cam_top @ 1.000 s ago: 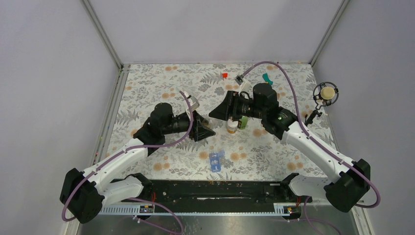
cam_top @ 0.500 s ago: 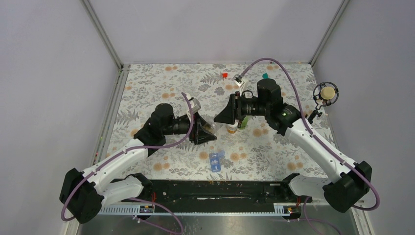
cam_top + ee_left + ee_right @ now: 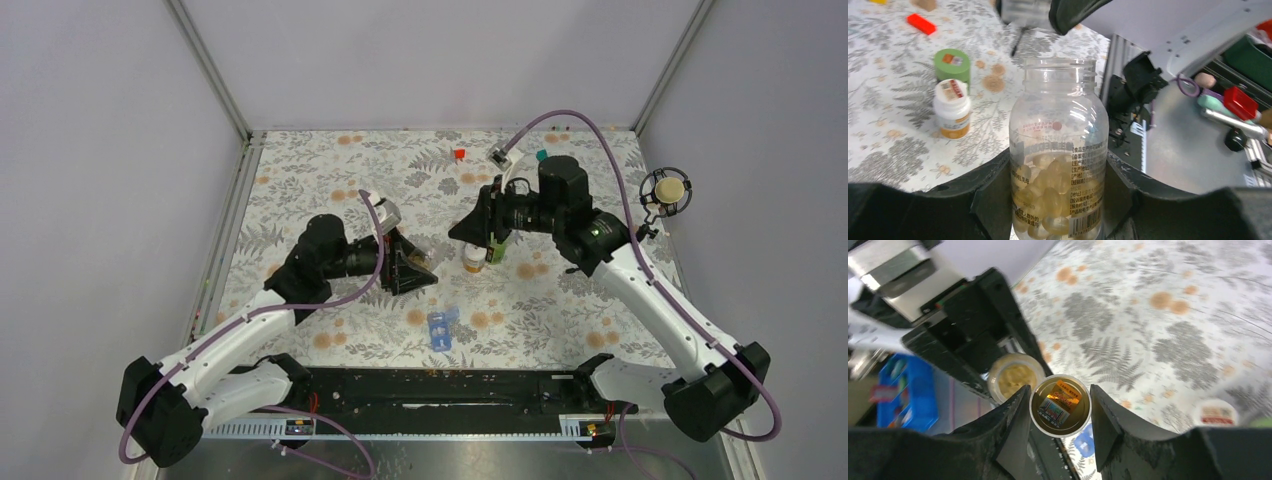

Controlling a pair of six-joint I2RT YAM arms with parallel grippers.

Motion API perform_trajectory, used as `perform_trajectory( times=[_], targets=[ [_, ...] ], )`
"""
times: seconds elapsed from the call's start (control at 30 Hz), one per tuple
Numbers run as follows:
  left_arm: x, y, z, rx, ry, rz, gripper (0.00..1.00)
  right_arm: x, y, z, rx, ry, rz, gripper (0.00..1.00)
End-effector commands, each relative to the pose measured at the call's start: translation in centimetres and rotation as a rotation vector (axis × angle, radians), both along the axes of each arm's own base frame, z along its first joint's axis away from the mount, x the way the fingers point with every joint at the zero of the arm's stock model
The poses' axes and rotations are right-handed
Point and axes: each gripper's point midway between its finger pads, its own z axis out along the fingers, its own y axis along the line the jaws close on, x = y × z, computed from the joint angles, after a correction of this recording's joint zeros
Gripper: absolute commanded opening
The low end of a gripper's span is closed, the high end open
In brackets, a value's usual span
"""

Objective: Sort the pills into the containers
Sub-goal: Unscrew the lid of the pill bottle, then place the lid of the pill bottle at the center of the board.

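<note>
Right gripper [image 3: 1060, 417] is clamped on the round bottle cap [image 3: 1060, 402], and over the last second it's backed up and away from the left arm, so the cap is properly off now. Left gripper [image 3: 1058, 205] is squeezed around the clear pill bottle [image 3: 1058, 135], which has an open neck and yellowish softgels [image 3: 1045, 192] piled inside. Looks to me like opening's done and pouring is next, with the blue pill box [image 3: 440, 327] sitting on the surface [image 3: 300, 170] just in front, nearer the arm bases.
</note>
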Motion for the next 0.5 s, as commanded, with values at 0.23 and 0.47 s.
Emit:
perform_trajectory(
  times=[0.23, 0.47],
  targets=[
    [2.8, 2.5, 0.3, -0.072, -0.152, 0.264, 0.0, 3.5, -12.7, -9.5, -0.351, 0.043, -0.771, 0.16],
    [3.0, 3.0, -0.9, -0.039, -0.154, 0.287, 0.0, 1.6, -15.0, -18.2, -0.465, 0.202, -0.878, 0.17]
  ],
)
